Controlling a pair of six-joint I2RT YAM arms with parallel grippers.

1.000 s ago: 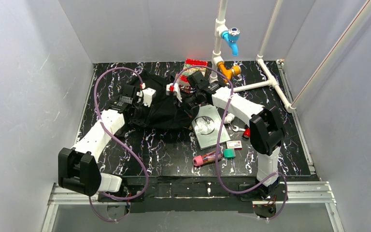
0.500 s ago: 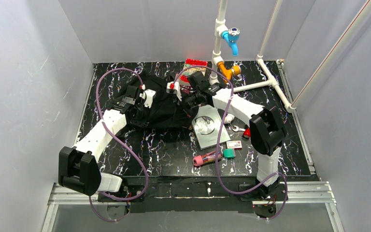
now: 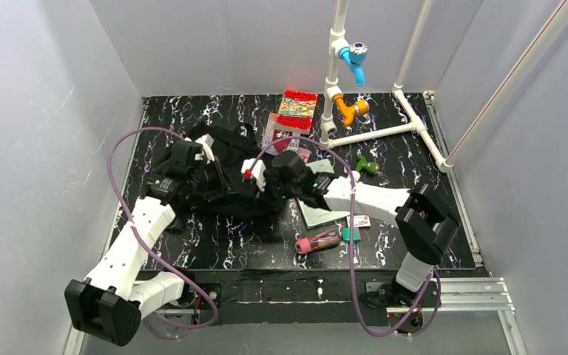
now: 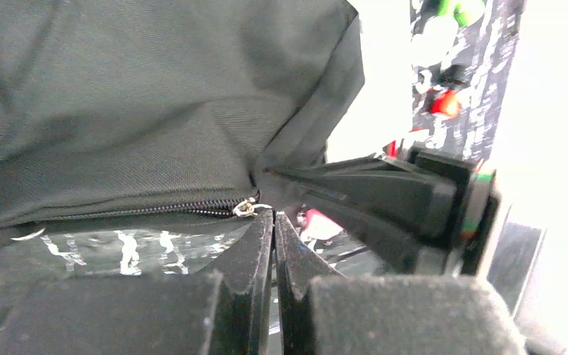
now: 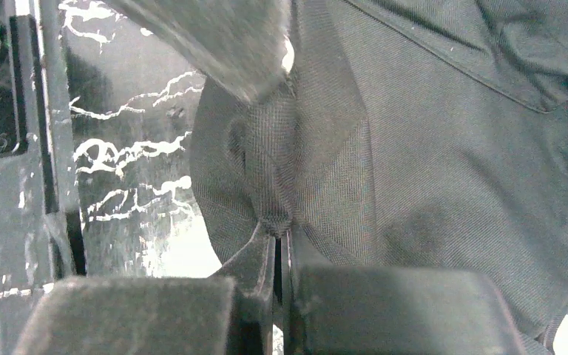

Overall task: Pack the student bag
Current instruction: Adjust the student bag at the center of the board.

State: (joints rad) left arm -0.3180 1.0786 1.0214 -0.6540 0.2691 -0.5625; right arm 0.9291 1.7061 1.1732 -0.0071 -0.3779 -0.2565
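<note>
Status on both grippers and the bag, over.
Left gripper shut at the zipper pull. Right gripper shut on student bag fabric. Grippers crowd each other.

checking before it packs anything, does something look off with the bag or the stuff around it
Nothing is spilled or broken. The student bag lies crumpled rather than flat, its zipper looks open beside the pull, and the right gripper bunches a fold of its fabric. The pink pencil case lies outside it.

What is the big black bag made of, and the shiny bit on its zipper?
The student bag looks like woven black fabric, matte: fine weave lines and soft folds show. The zipper pull seems to be silvery metal, as it glints, though it is tiny.
</note>
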